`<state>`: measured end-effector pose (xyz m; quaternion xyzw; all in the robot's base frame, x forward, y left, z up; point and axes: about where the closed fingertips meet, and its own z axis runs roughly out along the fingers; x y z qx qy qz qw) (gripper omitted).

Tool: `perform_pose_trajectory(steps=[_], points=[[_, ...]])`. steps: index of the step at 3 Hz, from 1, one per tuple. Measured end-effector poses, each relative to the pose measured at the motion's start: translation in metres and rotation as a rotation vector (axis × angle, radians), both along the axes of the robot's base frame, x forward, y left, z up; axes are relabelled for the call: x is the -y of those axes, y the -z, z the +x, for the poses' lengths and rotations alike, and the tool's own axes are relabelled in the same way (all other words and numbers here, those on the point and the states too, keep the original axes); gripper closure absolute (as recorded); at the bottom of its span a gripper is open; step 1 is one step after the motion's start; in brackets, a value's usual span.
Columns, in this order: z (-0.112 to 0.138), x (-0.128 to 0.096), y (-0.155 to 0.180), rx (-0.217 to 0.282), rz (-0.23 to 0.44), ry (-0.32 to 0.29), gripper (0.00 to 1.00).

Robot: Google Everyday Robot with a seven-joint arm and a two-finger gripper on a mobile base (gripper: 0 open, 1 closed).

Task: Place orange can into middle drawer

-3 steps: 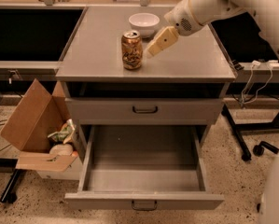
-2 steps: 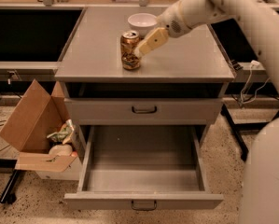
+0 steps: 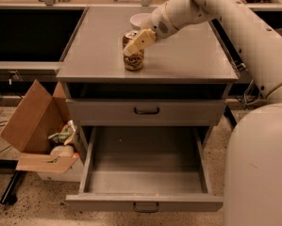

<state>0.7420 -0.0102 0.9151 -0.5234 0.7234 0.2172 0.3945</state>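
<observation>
Reaching leftward over the cabinet top [image 3: 187,55], the arm [image 3: 202,4] has its gripper [image 3: 134,44] at the orange can's [image 3: 134,62] upper half; whether it grips cannot be told.

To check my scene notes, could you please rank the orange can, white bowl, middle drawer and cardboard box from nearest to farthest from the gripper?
The gripper is over the cabinet top.
1. orange can: right at the gripper.
2. white bowl: just behind, near the back edge.
3. middle drawer, open below, and cardboard box, on the floor beside the cabinet: too close to call.
</observation>
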Motion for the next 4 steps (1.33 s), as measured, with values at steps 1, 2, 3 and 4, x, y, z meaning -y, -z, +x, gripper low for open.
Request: perform_pose_trajectory(steps=[1,2,3,4], points=[[-0.002,-0.012,0.001,-0.008,-0.001,-0.022,0.42],[-0.022,-0.024,-0.007,-0.004,0.003,-0.078,0.73],[-0.062,-0.015,-0.019,0.000,0.008,-0.093,0.96],[-0.111,-0.002,-0.005,-0.071,-0.007,-0.099,1.00]])
